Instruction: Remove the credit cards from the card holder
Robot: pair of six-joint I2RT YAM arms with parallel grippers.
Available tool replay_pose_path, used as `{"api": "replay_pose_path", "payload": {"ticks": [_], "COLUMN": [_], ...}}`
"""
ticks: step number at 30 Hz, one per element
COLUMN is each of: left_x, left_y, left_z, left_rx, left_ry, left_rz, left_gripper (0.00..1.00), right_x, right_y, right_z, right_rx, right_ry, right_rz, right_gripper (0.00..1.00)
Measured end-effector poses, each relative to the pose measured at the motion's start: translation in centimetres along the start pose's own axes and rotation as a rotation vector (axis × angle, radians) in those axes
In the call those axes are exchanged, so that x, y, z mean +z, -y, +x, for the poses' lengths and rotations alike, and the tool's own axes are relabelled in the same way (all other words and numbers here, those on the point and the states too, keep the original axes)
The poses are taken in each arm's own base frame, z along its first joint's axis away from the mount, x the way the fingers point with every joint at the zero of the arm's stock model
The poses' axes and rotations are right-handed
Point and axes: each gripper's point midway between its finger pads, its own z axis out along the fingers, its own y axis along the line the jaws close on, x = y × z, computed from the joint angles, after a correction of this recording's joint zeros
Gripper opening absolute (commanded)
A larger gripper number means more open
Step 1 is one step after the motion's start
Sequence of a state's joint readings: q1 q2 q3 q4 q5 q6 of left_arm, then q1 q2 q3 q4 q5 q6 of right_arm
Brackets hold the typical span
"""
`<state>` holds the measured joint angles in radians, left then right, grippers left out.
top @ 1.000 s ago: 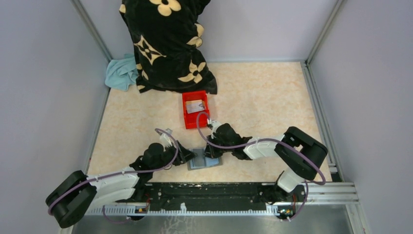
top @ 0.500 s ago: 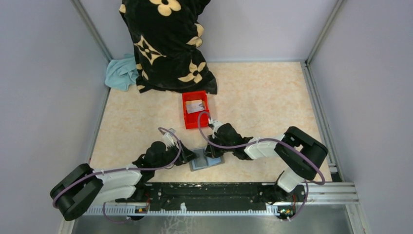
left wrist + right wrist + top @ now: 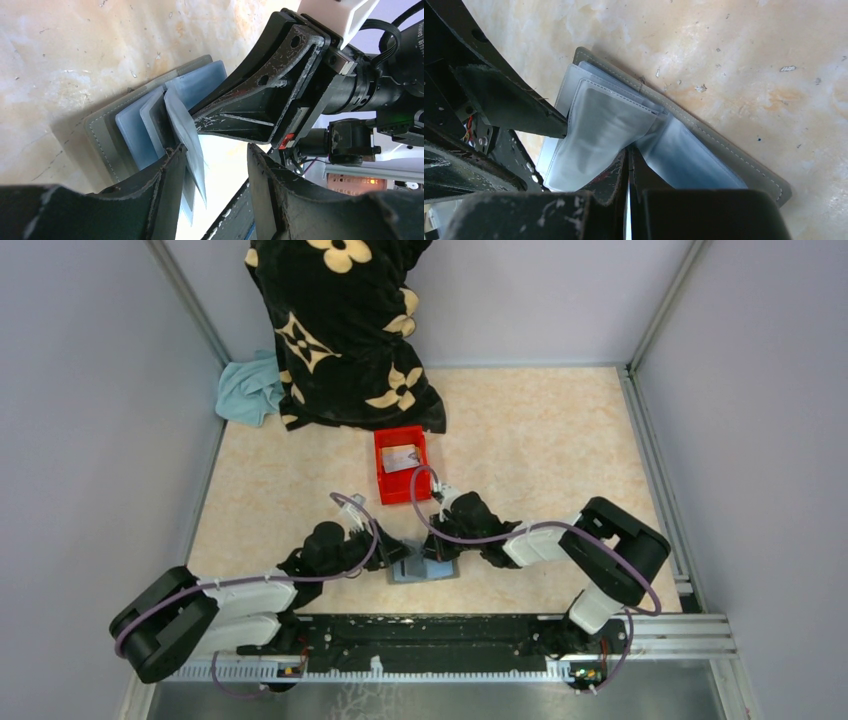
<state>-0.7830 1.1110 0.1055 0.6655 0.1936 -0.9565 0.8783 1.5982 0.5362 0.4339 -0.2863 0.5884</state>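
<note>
The grey card holder (image 3: 424, 570) lies open near the table's front edge, its blue-grey pockets (image 3: 694, 160) facing up. My right gripper (image 3: 629, 156) is shut, and its tips press into the fold between the pockets. My left gripper (image 3: 215, 155) is open at the holder's left edge. A translucent pocket leaf (image 3: 186, 135) stands up between its fingers, against the left finger (image 3: 167, 180). The right gripper's dark fingers (image 3: 255, 107) show just beyond. I make out no credit cards inside the holder. One silver-grey card (image 3: 401, 457) lies in the red bin (image 3: 385, 487).
A black blanket with cream flowers (image 3: 340, 330) is heaped at the back, with a teal cloth (image 3: 247, 390) to its left. The black base rail (image 3: 440, 632) runs just in front of the card holder. Grey walls close in both sides.
My left arm has pushed right toward the card holder, bringing its fingers to the left edge. The right gripper has stayed shut on the fold.
</note>
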Motion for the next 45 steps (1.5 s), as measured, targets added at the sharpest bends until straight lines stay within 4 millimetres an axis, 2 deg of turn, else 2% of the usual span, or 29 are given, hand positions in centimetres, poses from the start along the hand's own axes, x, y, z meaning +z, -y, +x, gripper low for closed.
{"api": "replay_pose_path", "payload": {"ticks": [7, 16, 23, 29, 37, 40, 45], "left_x": [0.5, 1.2, 1.4, 1.7, 2.0, 2.6, 4.0], "left_y": [0.4, 2.6, 1.8, 0.9, 0.2, 0.4, 1.9], "left_z": [-0.2, -0.4, 0.4, 1.1, 1.9, 1.9, 1.5], "left_rx": [0.002, 0.011, 0.003, -0.004, -0.009, -0.010, -0.001], "left_ry": [0.004, -0.033, -0.063, -0.087, -0.115, -0.124, -0.141], "left_rz": [0.026, 0.090, 0.061, 0.031, 0.009, 0.009, 0.050], "left_gripper": [0.54, 0.54, 0.54, 0.54, 0.52, 0.52, 0.52], "right_x": [-0.2, -0.1, -0.5, -2.3, -4.7, -5.7, -7.1], "right_y": [0.3, 0.3, 0.5, 0.8, -0.5, -0.6, 0.4], "right_z": [0.0, 0.6, 0.8, -0.2, -2.5, -3.0, -3.7], "right_rx": [0.012, 0.030, 0.050, 0.048, 0.006, -0.005, -0.002], "right_ry": [0.009, 0.012, 0.019, 0.054, 0.131, 0.156, 0.187], "right_rz": [-0.006, -0.042, -0.062, -0.036, -0.036, -0.017, 0.040], "right_gripper": [0.00, 0.00, 0.00, 0.00, 0.00, 0.00, 0.00]}}
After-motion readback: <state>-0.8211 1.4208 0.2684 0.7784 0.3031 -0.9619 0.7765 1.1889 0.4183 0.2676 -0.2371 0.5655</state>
